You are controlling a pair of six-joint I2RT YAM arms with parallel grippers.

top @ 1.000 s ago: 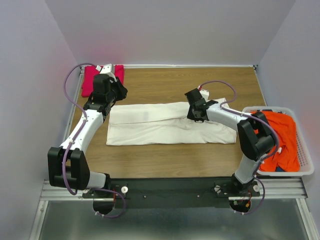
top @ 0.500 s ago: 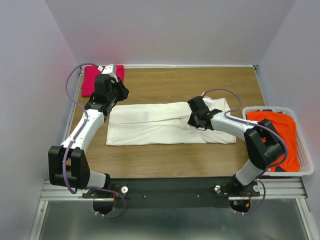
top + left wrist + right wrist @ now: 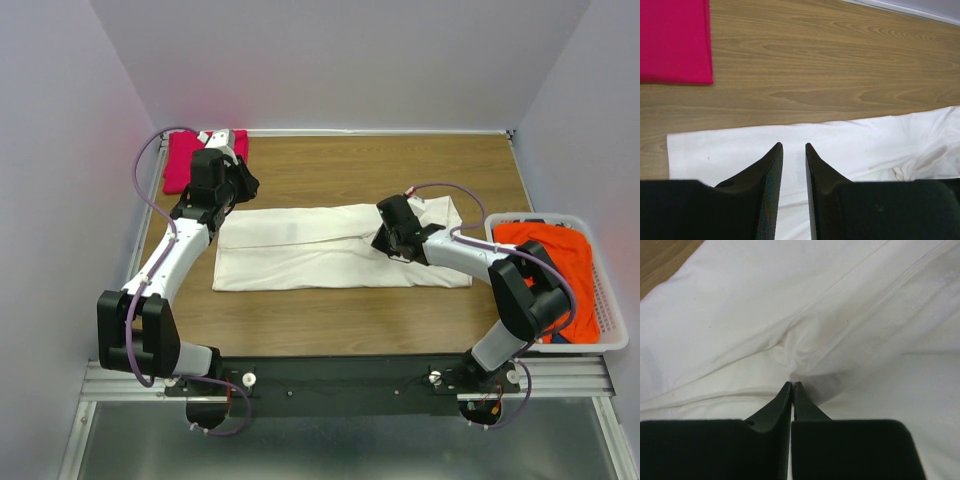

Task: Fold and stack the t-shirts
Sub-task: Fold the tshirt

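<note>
The cream-white t-shirt lies as a long folded strip across the middle of the table. My right gripper is low on its right half and shut on a pinched ridge of the white cloth, which bunches at the fingertips. My left gripper hovers over the shirt's far-left corner, with its jaws a narrow gap apart and empty. The magenta-pink t-shirt lies folded at the far left corner and also shows in the left wrist view. The orange-red t-shirt lies crumpled in the basket.
The white plastic laundry basket stands at the right edge of the table. Bare wood shows behind the white shirt, and a strip of it lies in front. White walls close in the sides and back.
My right gripper has moved a little toward the near side, and its elbow has swung right. The left arm has barely moved.
</note>
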